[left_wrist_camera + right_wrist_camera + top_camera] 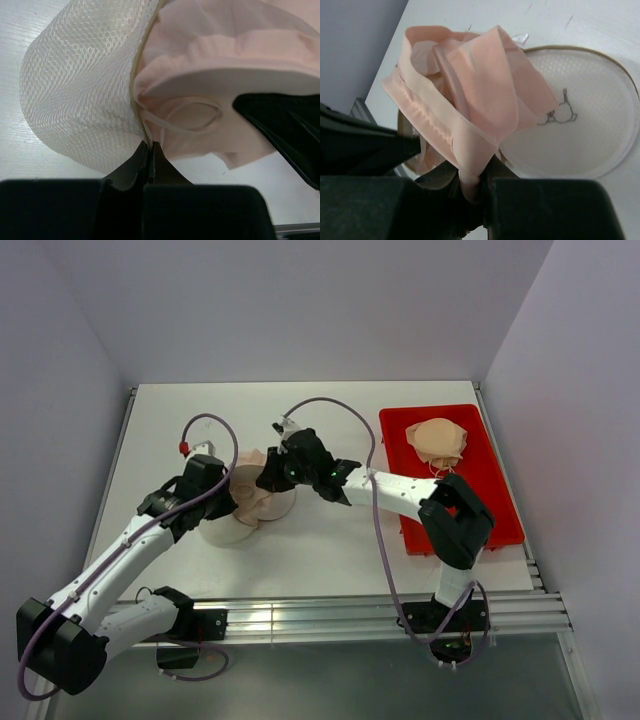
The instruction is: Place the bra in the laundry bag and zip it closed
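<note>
Down at the near edge of the white table [330, 550] both arms reach in toward the middle, and they basically meet over the same spot. The left gripper [150, 149] has its fingers pressed together on the tan-edged rim of the white round mesh laundry bag [75, 85], pinching the seam right where the opening starts. The right gripper [470, 192] comes in from the other side, fingers clamped on a fold of the pale pinkish-beige soft fabric bra [470, 85], which bunches up and away from those fingers in a loose wad. So the bra sits between the two grippers, touching the bag's rim, and it looks to me mostly outside the mouth, though I can't tell how much is tucked in behind the mesh. The key bit is that, from the right wrist view, the bag's flat circular face with the small black spectacles-like mark [560, 114] lies off to the right of the wad, while the held-open edge is on the left arm's side. My guess is the right arm, being the one holding the bra, needs to push it across toward the left fingers and down past that rim. Farther back on the right there's a red rectangular plastic tray [500, 510] with a darker tan-peach bra [437, 440] in it, well apart from all this.
</note>
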`<state>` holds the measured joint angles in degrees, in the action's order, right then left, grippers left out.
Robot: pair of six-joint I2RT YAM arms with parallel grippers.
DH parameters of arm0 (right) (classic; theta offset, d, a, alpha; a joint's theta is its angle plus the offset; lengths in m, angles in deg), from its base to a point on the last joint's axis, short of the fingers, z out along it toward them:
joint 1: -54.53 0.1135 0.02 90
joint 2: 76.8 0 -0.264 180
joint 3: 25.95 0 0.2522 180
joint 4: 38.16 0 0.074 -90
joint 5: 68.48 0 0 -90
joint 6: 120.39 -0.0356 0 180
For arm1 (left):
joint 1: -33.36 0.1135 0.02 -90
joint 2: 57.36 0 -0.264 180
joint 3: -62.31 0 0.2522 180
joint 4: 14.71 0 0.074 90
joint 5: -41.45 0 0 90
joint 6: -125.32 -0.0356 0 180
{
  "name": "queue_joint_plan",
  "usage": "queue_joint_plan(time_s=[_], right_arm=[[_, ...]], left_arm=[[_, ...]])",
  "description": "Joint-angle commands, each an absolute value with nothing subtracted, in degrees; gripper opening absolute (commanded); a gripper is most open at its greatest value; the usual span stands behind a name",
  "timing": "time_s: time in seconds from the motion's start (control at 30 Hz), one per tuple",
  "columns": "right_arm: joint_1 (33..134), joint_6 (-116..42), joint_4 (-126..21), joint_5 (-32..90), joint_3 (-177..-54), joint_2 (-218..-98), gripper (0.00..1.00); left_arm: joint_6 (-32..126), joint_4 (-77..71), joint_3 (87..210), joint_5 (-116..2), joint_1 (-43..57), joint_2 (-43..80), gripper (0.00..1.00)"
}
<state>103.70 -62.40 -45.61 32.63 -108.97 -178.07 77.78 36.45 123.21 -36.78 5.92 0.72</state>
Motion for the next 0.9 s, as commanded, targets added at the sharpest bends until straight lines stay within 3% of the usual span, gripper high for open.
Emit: queue_joint_plan(time_s=[0.0, 0.87], right_arm=[[104.28, -60.1, -44.62, 33.38, -114.59, -181.21, 0.0], [109.99, -61.66, -41.91, 47.79, -123.57, -199.76, 0.0]], left_arm=[[76.54, 33.85, 124.32, -37.92, 6.03, 1.34, 0.0], [75.57, 23.13, 123.98, -43.01, 6.03, 5.4, 0.0]])
